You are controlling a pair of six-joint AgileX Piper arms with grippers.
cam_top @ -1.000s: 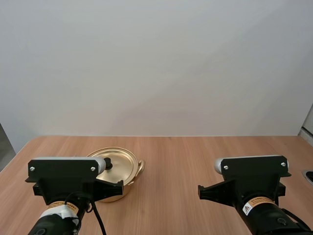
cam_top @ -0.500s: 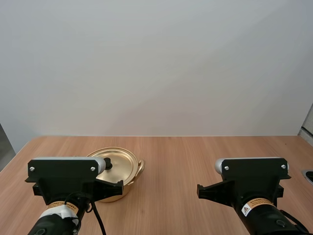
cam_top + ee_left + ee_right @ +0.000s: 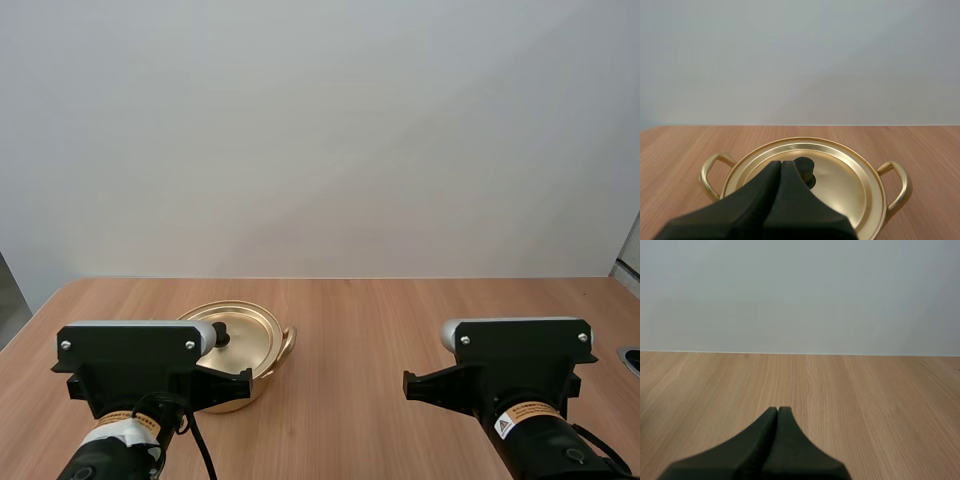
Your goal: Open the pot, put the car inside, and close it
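Observation:
A golden pot (image 3: 240,345) (image 3: 805,185) with two side handles stands on the table at the left, its lid (image 3: 840,172) on, with a black knob (image 3: 222,332) (image 3: 805,170) in the middle. My left gripper (image 3: 780,164) is shut, its tips just short of the knob, on the near side of the pot. My right gripper (image 3: 777,410) is shut on nothing above bare wood at the right.
The wooden table (image 3: 380,330) runs back to a plain white wall. Its far edge (image 3: 800,354) lies ahead of the right gripper. A dark object (image 3: 632,358) sits at the table's right edge.
The right arm has shifted very slightly; the left arm and the pot have stayed still.

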